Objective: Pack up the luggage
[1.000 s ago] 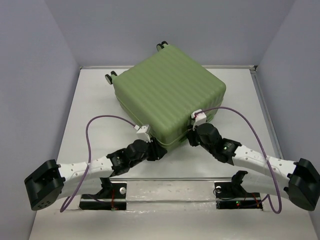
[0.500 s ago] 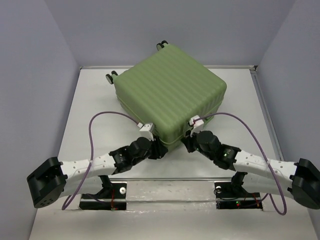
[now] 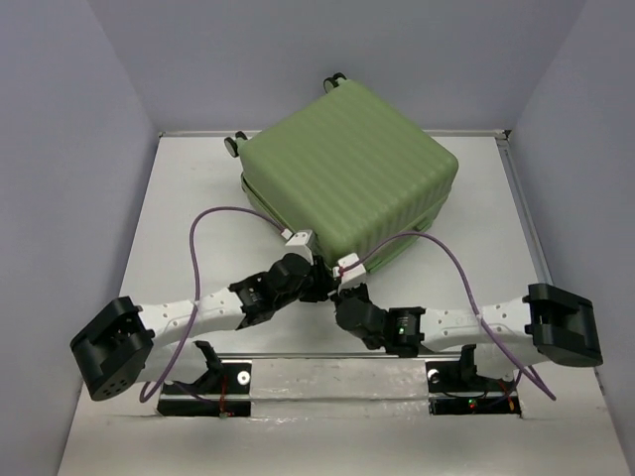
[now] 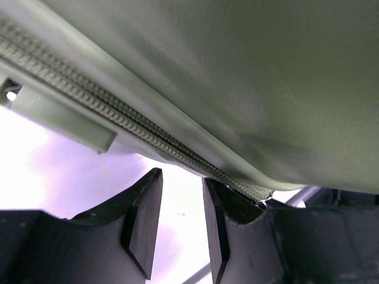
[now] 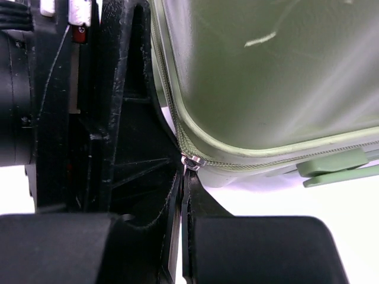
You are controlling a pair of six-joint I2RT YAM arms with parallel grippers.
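The large light-green ribbed hard-shell suitcase (image 3: 347,174) lay flat and closed on the white table (image 3: 189,198), filling the middle and far half. Its nearest corner pointed to about 6 o'clock, where both arms met.

The right gripper (image 5: 182,174) was clenched to a sliver. Its tips sat at the small silver zipper slider (image 5: 190,161), apparently pinching the pull, right where the pale green zipper track (image 4: 118,115) bent round that corner. The left gripper (image 4: 180,183) sat just beside it under the same corner, fingers slightly apart and grasping nothing.

The main risk, as I judged it, was the bend. A pull out of line with the track could jam the slider or strip the tab from the fingers. Nothing clamped the case, so a hard tug could also make it slide or pivot on the smooth table instead of moving the slider. The two grippers were crowded close together, and a swing round the corner by either could knock the other. The purple cables (image 3: 198,238) looped near the shell and might catch.

The small black wheels (image 3: 235,145) sat on the edge facing roughly 11 o'clock. I took the long axis to run from 11 to 5 o'clock, wheel end away from the arms, though the footprint looked nearly square.
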